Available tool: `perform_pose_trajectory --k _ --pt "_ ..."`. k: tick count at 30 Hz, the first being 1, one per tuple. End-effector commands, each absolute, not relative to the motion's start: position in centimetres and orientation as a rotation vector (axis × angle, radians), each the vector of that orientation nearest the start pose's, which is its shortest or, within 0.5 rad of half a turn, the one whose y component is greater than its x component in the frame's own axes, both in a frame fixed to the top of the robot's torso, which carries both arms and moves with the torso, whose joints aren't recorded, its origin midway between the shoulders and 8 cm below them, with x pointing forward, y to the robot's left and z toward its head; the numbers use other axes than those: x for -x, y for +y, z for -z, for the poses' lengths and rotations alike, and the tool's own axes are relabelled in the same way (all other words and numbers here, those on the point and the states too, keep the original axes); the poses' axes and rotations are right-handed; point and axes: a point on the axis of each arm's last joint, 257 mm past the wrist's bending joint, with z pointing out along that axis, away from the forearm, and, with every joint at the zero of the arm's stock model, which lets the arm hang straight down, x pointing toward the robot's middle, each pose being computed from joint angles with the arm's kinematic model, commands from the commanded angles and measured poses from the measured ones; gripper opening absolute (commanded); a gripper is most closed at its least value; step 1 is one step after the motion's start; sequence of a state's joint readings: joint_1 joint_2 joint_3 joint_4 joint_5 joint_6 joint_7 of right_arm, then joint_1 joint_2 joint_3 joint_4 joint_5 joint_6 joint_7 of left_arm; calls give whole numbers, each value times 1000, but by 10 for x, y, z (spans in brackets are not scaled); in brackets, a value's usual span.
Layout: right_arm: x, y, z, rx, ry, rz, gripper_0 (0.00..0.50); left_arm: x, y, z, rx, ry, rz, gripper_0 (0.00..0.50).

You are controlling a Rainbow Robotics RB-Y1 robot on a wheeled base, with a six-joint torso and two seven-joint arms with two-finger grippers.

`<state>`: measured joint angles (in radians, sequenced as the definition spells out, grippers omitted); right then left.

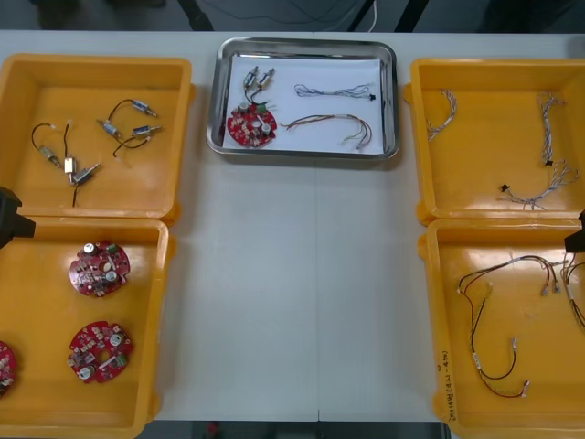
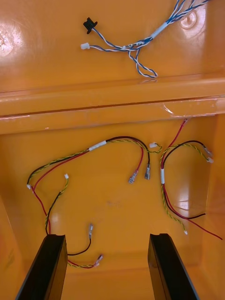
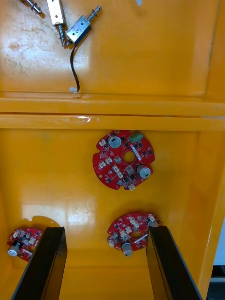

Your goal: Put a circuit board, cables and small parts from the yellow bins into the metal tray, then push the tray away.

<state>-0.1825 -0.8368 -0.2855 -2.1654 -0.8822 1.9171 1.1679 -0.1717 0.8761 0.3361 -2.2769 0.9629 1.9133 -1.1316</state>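
From above, the metal tray (image 1: 395,91) sits at the far middle of the counter (image 1: 292,302), white inside, holding a round red circuit board (image 1: 251,125), small metal parts (image 1: 258,80), a blue and white cable (image 1: 334,90) and a red and yellow cable (image 1: 329,123). The wrist views add that the left claw (image 3: 105,232) hangs spread over spare boards (image 3: 123,160) in a yellow bin (image 3: 56,178). The right claw (image 2: 105,239) is spread over tangled bin cables (image 2: 117,140), pinching nothing.

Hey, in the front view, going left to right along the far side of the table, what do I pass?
Far left yellow bin with small metal parts → metal tray → far right yellow bin with twisted blue and white cables.
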Motion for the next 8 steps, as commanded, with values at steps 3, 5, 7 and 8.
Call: perform_pose_trajectory --k 3,5,7,8 --pt "-371 -395 147 -130 2685 71 500 -363 376 117 9 2613 -79 500" --pt "-371 -395 147 -130 2685 71 500 -363 376 117 9 2613 -79 500" --pt "-371 -395 147 -130 2685 71 500 -363 376 117 9 2613 -79 500" --pt "-371 -395 147 -130 2685 71 500 -363 376 117 9 2613 -79 500"
